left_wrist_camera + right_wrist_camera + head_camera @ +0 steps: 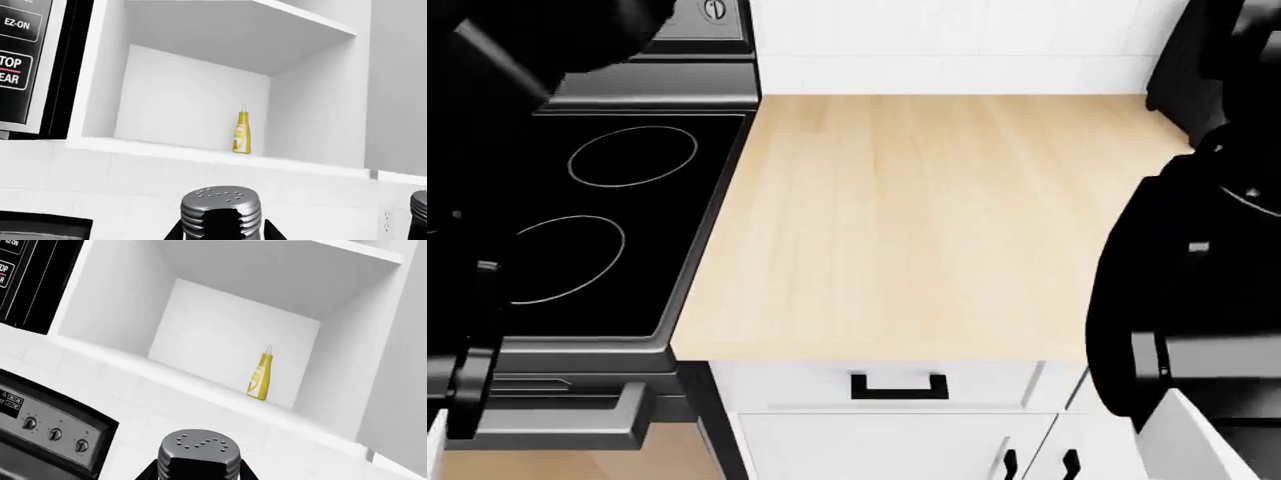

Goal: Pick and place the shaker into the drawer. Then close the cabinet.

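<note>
In the left wrist view a silver-grey shaker (pixel 221 210) with a ribbed, holed cap stands between my left gripper's (pixel 222 236) two dark fingers, which hug its sides. A black patch covers its front. In the right wrist view a like shaker (pixel 198 452) sits the same way between my right gripper's (pixel 199 477) fingers. Another ribbed grey cap (pixel 420 212) shows at the left wrist view's edge. The head view shows no shaker; both arms (pixel 507 120) (pixel 1188 280) are dark masses at its sides. A closed drawer (pixel 897 385) sits under the counter.
An open white upper cabinet (pixel 200 90) holds a yellow bottle (pixel 241 132), also in the right wrist view (pixel 260 376). A microwave (pixel 23 60) hangs beside it. The black stove (pixel 601 210) is at the left and a wooden counter (pixel 921 220) in the middle. A white panel (pixel 1181 440) juts out at the lower right.
</note>
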You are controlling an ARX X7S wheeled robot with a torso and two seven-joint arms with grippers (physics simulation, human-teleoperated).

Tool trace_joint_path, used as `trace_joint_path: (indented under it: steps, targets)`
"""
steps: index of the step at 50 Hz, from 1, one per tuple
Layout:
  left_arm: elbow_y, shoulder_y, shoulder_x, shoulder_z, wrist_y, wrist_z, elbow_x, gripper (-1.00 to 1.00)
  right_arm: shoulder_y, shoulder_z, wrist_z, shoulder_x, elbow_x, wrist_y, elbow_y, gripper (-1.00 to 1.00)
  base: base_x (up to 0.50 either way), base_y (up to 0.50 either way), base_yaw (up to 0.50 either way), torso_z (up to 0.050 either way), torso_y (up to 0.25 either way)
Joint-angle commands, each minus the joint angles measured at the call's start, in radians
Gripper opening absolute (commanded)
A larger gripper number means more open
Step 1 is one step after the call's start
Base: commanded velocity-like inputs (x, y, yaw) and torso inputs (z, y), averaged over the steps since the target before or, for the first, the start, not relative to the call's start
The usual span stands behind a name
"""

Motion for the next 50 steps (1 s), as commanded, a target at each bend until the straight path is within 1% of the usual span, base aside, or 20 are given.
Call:
trace_joint_path:
  steps: [1,4,9,18,27,31,40,45,50]
  targets:
    - [0.268,0.246,-0.097,0.016,-0.017,-0.141,-0.067,-1.00,-0.216,-0.014,-0.001,0.019,-0.043,0.154,-0.272,-1.00,0.00,0.00,0.00,0.000,0.000]
    - [0.285,0.262,-0.106,0.042,-0.005,-0.128,-0.014,-1.00,-0.235,-0.022,0.000,0.022,-0.045,0.166,-0.291,-1.00,0.00,0.00,0.00,0.000,0.000]
    - [0.310,0.301,-0.111,0.058,0.017,-0.122,0.016,-1.00,-0.280,-0.008,0.011,0.020,-0.045,0.170,-0.312,-1.00,0.00,0.00,0.00,0.000,0.000]
    - [0.341,0.398,-0.134,0.059,0.030,-0.146,-0.005,-1.00,-0.352,-0.003,0.022,0.014,-0.039,0.190,-0.340,-1.00,0.00,0.00,0.00,0.000,0.000]
    - [0.375,0.470,-0.153,0.074,0.057,-0.158,0.030,-1.00,-0.405,-0.003,0.016,0.014,-0.032,0.223,-0.384,-1.00,0.00,0.00,0.00,0.001,0.001]
    - [0.380,0.498,-0.160,0.078,0.057,-0.157,0.018,-1.00,-0.429,0.008,0.023,0.011,-0.028,0.218,-0.391,-1.00,0.00,0.00,0.00,0.000,0.000]
    - [0.392,0.598,-0.207,0.110,0.078,-0.148,0.069,-1.00,-0.559,0.046,0.040,0.001,-0.024,0.217,-0.464,-1.00,0.00,0.00,0.00,0.000,0.000]
    - [0.406,0.631,-0.231,0.110,0.088,-0.151,0.079,-1.00,-0.617,0.069,0.047,-0.006,-0.019,0.218,-0.506,-1.00,0.00,0.00,0.00,0.000,0.000]
    - [0.422,0.644,-0.238,0.111,0.093,-0.153,0.081,-1.00,-0.641,0.074,0.052,-0.010,-0.013,0.233,-0.536,-1.00,0.00,0.00,0.00,0.000,0.002]
